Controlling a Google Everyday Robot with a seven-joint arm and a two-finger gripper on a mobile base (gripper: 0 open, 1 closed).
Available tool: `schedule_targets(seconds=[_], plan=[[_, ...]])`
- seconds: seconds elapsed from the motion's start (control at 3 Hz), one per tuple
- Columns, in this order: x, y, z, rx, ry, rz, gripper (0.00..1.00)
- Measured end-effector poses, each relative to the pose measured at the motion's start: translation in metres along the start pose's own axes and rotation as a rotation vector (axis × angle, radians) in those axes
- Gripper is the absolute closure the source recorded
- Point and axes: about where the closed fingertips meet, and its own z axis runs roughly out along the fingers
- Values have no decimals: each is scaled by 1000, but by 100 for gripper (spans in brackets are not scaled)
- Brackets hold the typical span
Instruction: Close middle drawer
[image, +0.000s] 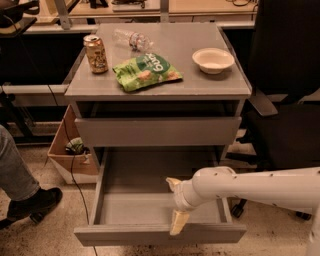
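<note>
The claw (176, 202), spread apart at the open drawer's (125, 235) front, should lift clear, then push that front squarely inward.

We see the middle drawer (160, 234) pulled far out of the desk (220, 87), below the taller drawer front (157, 131). Our gripper (172, 206) hangs over the tray's front, with its fingers spread apart. On the desk are a can (95, 53), a green bag (146, 71), a bowl (213, 59) and a bottle (131, 38) lying on its side.
</note>
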Motion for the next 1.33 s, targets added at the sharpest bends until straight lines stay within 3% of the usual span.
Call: schedule_targets(seconds=[0.67,1.0,1.33], plan=[[14,-3,44,-20,-3,26,0],[13,-4,41,-19,-3,26,17],[10,-9,43,-15,-6,20,40]])
